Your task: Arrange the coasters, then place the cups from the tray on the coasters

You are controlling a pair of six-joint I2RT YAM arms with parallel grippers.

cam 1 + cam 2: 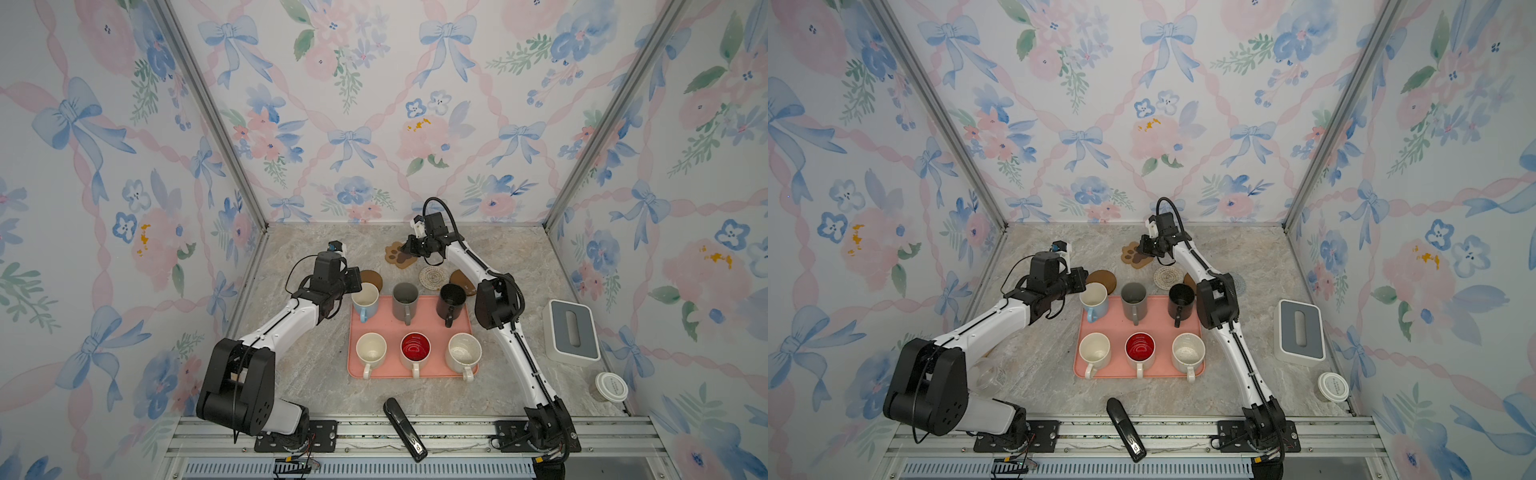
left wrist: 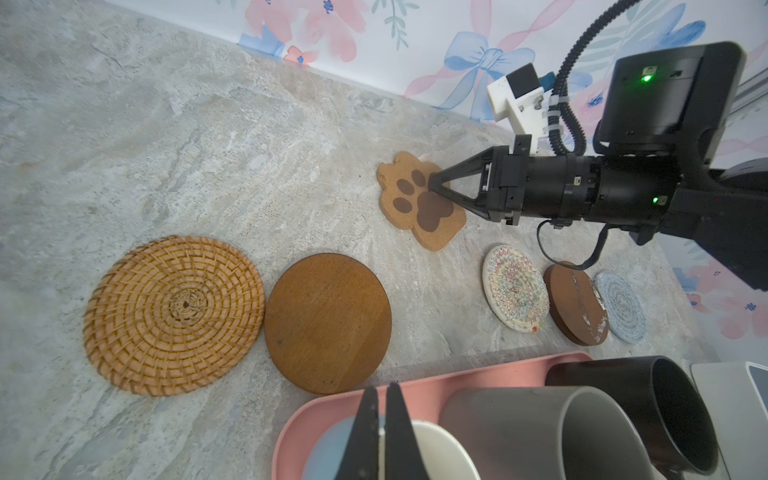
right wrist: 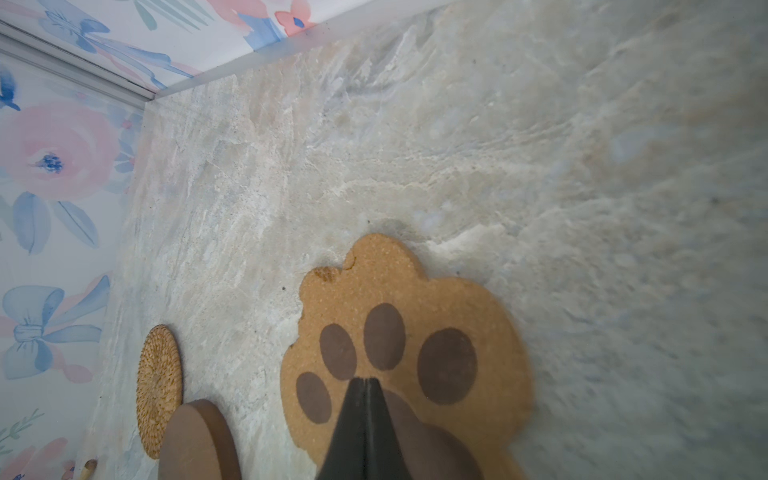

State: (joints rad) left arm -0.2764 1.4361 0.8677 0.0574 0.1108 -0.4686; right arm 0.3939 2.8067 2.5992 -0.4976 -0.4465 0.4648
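Six mugs stand on the pink tray (image 1: 428,320): light blue (image 1: 365,301), grey (image 1: 405,297) and black (image 1: 452,299) at the back, cream (image 1: 371,351), red-inside (image 1: 415,349) and speckled (image 1: 463,352) in front. Behind the tray lie the coasters: woven rattan (image 2: 173,315), brown round (image 2: 327,323), cream crochet (image 2: 515,289), a second brown round (image 2: 575,303) and pale blue (image 2: 621,306). The paw-print coaster (image 3: 415,332) lies further back. My right gripper (image 3: 365,379) is shut, its tips on the paw print. My left gripper (image 2: 382,390) is shut over the light blue mug's rim.
A grey-white slotted box (image 1: 573,330) and a lidded paper cup (image 1: 611,386) stand at the right. A black stapler (image 1: 405,428) lies at the front edge. A clear cup (image 1: 988,374) lies by the left arm's base. Floral walls close in three sides.
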